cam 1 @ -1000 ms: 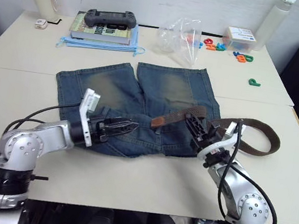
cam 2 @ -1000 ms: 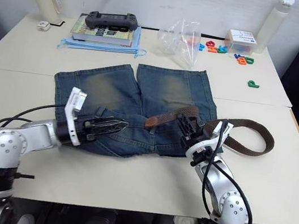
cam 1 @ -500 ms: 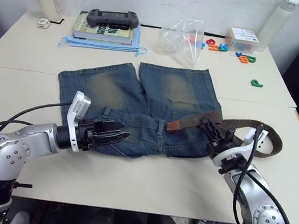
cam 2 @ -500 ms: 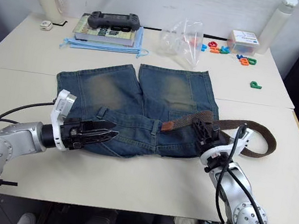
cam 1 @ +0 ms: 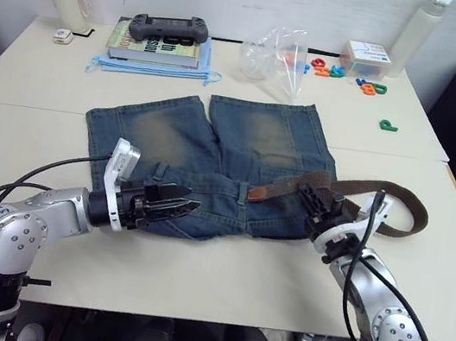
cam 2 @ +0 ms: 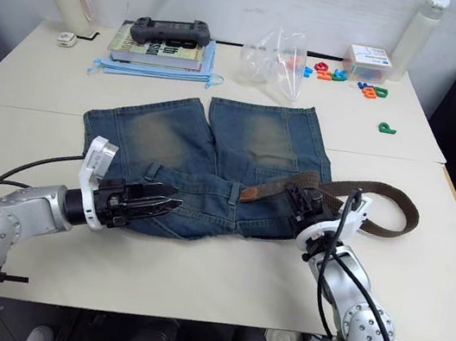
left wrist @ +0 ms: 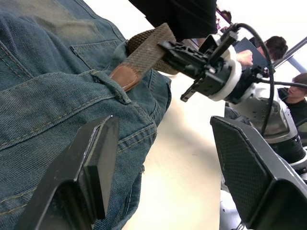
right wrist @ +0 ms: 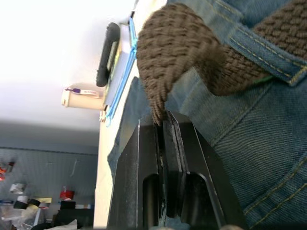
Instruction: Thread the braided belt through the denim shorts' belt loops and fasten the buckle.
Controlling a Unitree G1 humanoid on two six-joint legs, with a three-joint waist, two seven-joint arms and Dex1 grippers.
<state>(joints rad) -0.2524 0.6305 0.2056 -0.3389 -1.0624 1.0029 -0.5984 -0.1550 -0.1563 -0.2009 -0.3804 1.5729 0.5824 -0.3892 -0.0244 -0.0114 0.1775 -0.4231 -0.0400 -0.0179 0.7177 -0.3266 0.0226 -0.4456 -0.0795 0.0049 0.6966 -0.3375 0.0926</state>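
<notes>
Right gripper (cam 1: 316,204) clamped tight on braided belt (cam 1: 356,188), strap pinched between closed fingers over denim shorts (cam 1: 214,151) waistband. Left gripper (cam 1: 171,207) spread wide, empty, hovering at waistband edge, 9 o'clock from belt's tan tip (cam 1: 261,194). Shorts flat at table (cam 1: 192,278) centre; belt loops off toward 3 o'clock. Versus half second ago: right gripper slightly further toward 9 o'clock, left gripper unchanged.

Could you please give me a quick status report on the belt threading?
Right gripper shut on dark brown braided belt. Left gripper open over blue denim shorts waistband. Tan belt tip lying on shorts, buckle unfastened. Nothing obstructing.
</notes>
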